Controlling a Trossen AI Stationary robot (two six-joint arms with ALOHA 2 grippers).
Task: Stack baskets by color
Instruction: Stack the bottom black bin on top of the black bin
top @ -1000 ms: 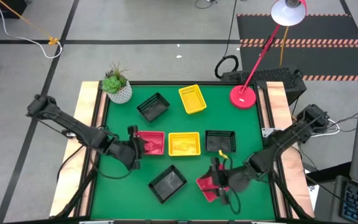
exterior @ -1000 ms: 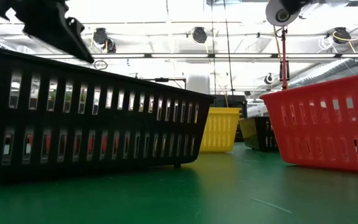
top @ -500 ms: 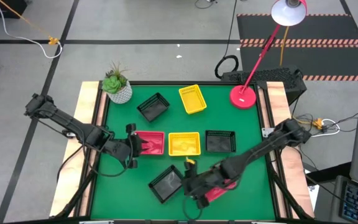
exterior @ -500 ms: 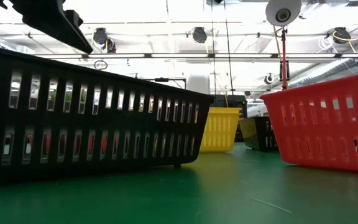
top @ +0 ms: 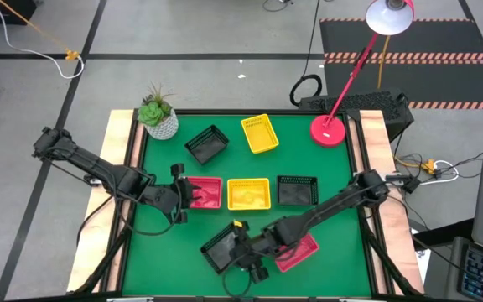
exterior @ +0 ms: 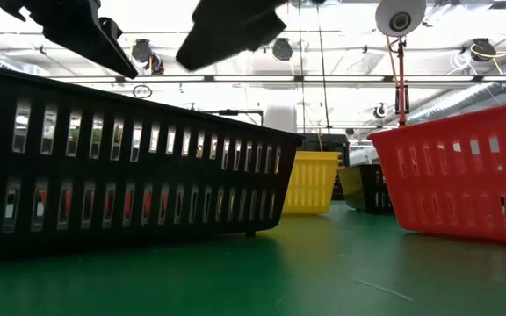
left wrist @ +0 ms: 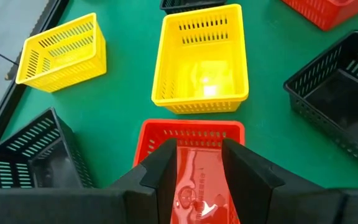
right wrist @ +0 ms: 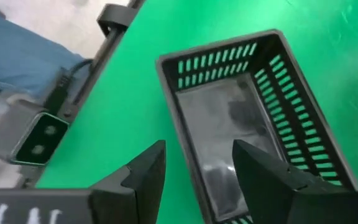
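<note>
We see the green worktop (top: 162, 252) carrying seven baskets. Our right tool (top: 240, 254), fingers apart, hovers over the black basket (top: 224, 247) near the front edge. Our left tool (top: 184, 195), fingers apart, hovers above the red basket (top: 206, 192) mid-worktop, beside a yellow basket (top: 248, 194).

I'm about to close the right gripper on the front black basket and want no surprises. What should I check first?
1. Right gripper open: ok.
2. Long wall of the black mesh-sided plastic basket between its fingers: ok.
3. Gripper low enough to bite the wall: cannot tell.
4. Black basket empty: ok.
5. Red mesh-sided plastic basket nearby, apart from the black one: ok.
6. Left gripper out of the way, over at the other red basket: ok.
</note>
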